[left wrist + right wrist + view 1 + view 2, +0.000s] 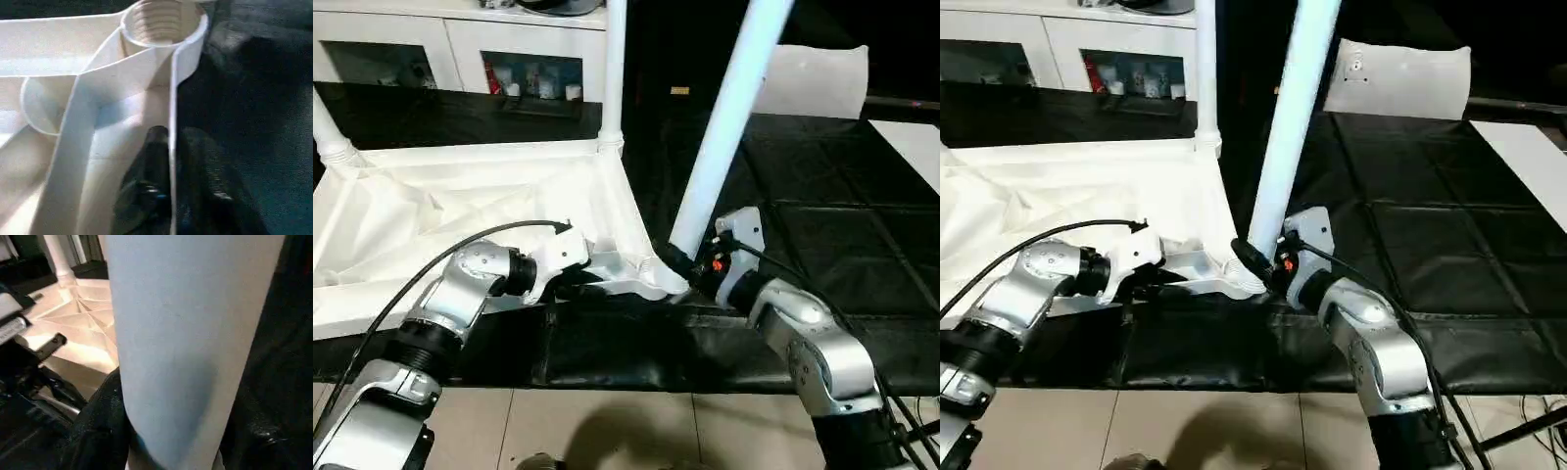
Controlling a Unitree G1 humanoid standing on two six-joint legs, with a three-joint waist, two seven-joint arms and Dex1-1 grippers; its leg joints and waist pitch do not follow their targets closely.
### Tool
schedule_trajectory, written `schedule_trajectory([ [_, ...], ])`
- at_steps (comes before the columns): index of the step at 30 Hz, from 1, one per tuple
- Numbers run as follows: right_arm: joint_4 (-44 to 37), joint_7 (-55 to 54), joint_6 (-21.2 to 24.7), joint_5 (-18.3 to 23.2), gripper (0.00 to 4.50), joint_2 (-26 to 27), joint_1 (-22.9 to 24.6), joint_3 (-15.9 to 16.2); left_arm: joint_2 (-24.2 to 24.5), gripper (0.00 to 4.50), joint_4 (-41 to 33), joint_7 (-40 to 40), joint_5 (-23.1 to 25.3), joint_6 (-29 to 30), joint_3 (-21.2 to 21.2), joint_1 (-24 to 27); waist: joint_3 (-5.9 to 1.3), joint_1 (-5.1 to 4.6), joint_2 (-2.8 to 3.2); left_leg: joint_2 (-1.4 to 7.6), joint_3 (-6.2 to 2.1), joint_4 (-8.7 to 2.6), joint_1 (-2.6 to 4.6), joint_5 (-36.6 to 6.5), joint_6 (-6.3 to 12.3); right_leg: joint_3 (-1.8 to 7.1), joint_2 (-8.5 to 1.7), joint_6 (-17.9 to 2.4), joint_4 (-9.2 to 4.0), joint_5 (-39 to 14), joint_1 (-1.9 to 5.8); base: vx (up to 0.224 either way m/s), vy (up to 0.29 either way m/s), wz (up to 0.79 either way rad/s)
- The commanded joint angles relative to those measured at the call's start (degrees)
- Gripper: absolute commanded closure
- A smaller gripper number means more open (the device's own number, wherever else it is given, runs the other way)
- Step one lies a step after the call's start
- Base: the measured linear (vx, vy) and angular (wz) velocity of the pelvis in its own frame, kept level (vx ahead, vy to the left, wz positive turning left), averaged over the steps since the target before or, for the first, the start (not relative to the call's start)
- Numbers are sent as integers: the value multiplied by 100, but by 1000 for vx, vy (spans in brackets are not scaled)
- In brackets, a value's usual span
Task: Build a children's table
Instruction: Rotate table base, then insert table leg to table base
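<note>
The white tabletop (pixel 460 211) lies upside down on the black desk (pixel 822 245), with its ribs and round corner sockets facing up. One tube leg (pixel 613 69) already stands straight up in a far corner, and another far leg (pixel 328 132) shows at the far left corner. The near corner socket (pixel 164 22) has ridges inside it like a screw. The right tool (pixel 690 264) has its two black fingers closed around the bottom end of a long white leg (pixel 729 117). This leg leans over to one side, and its foot sits right at the near corner of the tabletop. The left tool (pixel 171 196) has one finger on each side of the thin rim wall (pixel 172 122) by that corner, with the fingers close together on it, so it looks like it is pinching the rim. I think the tabletop is light and stiff, so it may slide on the smooth black mat when the leg is pushed, and holding the rim close to the socket seems a good way to keep it still. The leg looks smooth and a bit slippery, and it is long, so the top can swing. Holding it low, near the end, should help guide it into the hole, but it must be stood up straighter first.
</note>
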Motion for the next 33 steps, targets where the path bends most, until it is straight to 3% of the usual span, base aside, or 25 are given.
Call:
schedule_trajectory([
  [1, 22, 10, -69, -57, 257, -33, -125, 66, 15, 417, -65, -19, 13, -51, -26, 91, -393, 23, 54, 306, -81, -404, 144, -900, 7, 264, -485, -1349, -392, -273, 226, 0, 0, 0],
  [4, 171, -4, -178, -168, 257, 9, -250, 180, 4, 447, -11, 31, -2, -147, 3, 107, -393, 23, 57, 312, -80, -403, 149, -887, -4, 264, -481, -1339, -388, -256, 215, 0, 0, 0],
  [11, 488, -96, -199, -274, 257, 157, -484, 203, 121, 450, 81, -82, 202, -501, -167, 103, -400, 17, 52, 307, -82, -405, 144, -869, -6, 268, -483, -1333, -383, -188, 224, 0, 0, 0],
  [18, 960, 500, -615, 59, 257, 189, -546, 70, 196, 450, 15, -165, 239, -602, -205, 107, -400, 16, 49, 315, -74, -398, 141, -871, 39, 265, -489, -1387, -368, -113, 226, 0, 0, 0],
  [22, 1088, 812, -497, 240, 257, 208, -518, 54, 181, 450, 47, -45, 251, -665, -153, 94, -397, 16, 50, 318, -77, -400, 141, -900, 65, 260, -487, -1412, -375, -184, 226, 0, 0, 0],
  [33, 1604, 1037, -910, -118, 257, 15, -568, 263, 219, 450, -9, -517, -19, -512, -157, 89, -399, 24, 36, 313, -65, -391, 145, -833, 92, 258, -490, -1457, -373, -168, 222, 0, 0, 0],
])
